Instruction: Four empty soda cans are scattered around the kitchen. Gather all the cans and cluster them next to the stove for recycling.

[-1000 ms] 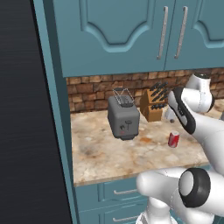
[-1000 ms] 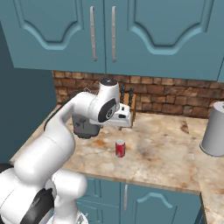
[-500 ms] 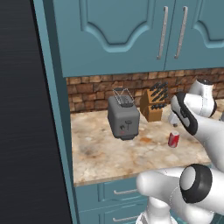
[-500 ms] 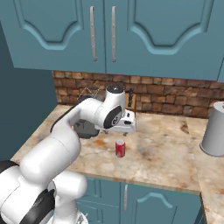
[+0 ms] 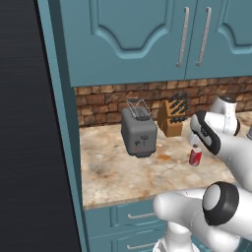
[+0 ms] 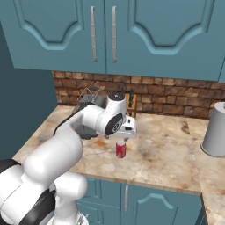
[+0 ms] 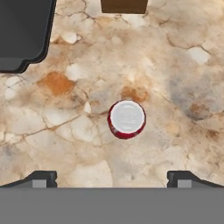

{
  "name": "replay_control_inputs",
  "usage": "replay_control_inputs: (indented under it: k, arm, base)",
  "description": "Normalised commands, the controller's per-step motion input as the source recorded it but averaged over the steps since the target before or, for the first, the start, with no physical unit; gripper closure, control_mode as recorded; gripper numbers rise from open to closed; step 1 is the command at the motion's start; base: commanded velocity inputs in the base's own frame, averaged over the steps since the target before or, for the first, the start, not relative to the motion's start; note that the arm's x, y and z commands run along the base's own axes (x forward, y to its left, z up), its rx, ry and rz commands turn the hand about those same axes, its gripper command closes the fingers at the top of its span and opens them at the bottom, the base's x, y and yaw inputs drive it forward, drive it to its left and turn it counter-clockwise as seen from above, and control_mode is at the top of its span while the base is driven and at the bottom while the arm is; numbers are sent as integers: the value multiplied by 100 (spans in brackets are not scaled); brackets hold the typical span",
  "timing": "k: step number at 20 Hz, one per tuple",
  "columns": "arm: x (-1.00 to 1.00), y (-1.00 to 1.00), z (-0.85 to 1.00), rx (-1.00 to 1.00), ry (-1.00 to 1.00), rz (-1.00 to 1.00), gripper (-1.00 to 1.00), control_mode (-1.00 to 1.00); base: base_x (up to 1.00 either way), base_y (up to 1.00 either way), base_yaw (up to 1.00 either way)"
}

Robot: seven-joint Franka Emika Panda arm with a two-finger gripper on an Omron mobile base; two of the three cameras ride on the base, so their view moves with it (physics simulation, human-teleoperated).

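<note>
Just one red soda can (image 7: 126, 119), upright.

Small red soda can with silver top (image 7: 126, 118) upright on mottled beige stone counter (image 7: 175, 65), seen from above. Dark grey toaster corner (image 7: 24, 33) upper left. Brown wooden block edge (image 7: 124, 5) at top. Dark finger tips (image 7: 43, 178) spread wide, can between and clear of them.

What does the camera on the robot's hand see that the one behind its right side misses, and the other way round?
Looking straight down, the hand view shows the red soda can's round silver top framed by the wide-open gripper. The right base view adds the cabinets, brick wall and grey paper-towel roll. Both show the can, the toaster and the marbled counter.
</note>
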Motion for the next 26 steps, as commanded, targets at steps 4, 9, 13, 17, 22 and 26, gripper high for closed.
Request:
replay_control_inputs:
  k: [4, 9, 13, 17, 22, 26]
  arm:
    - [13, 0, -24, 0, 0, 0, -100, -100]
    - [13, -5, -20, 0, 0, 0, -100, -100]
    - [10, -16, -14, 0, 0, 0, -100, -100]
    - [14, -2, -18, 0, 0, 0, -100, -100]
    - [8, 0, -20, 0, 0, 0, -100, -100]
    - [7, 0, -16, 0, 0, 0, -100, -100]
  base:
    - [0, 0, 0]
    - [0, 0, 0]
    - [0, 0, 0]
    - [0, 0, 0]
    - [0, 0, 0]
    - [0, 0, 0]
